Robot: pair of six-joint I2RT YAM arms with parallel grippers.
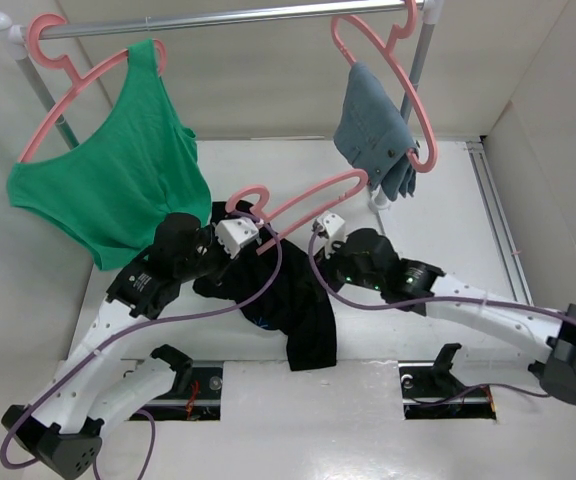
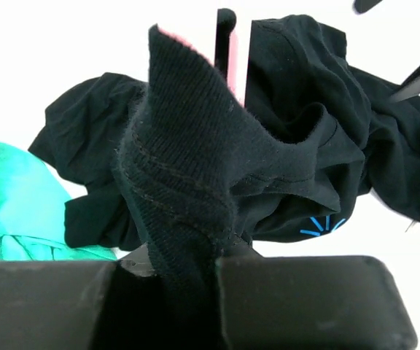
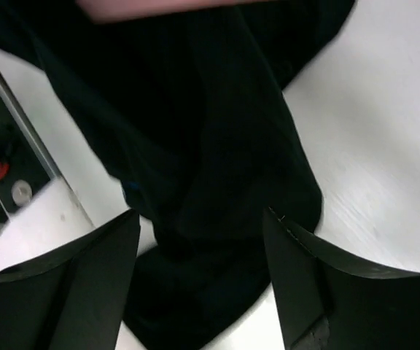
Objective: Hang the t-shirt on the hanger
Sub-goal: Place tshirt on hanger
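Clenched on a ribbed fold of the t-shirt (image 2: 195, 168) with the left gripper (image 2: 170, 292), in the air above the middle of the table (image 1: 438, 200). Spread wide and empty over loose cloth toward the near edge with the right gripper (image 3: 203, 284). Raised off the table just beyond both, the hanger (image 1: 318, 195), long axis slanting toward the far right corner; possibly partly inside the t-shirt, one end hidden.

- The left arm (image 1: 118, 335) rises from the table's near-left corner and bends in toward the middle.
- The left gripper (image 2: 173, 292) is clamped tight on a bunched fold of the t-shirt (image 2: 195, 168), the fingers pressed close together.
- The right arm (image 1: 488, 310) lies low from the near-right corner, stretched leftward to the middle.
- The right gripper (image 3: 199, 292) points mostly sideways, to the left, with its jaws spread wide, gripping nothing.
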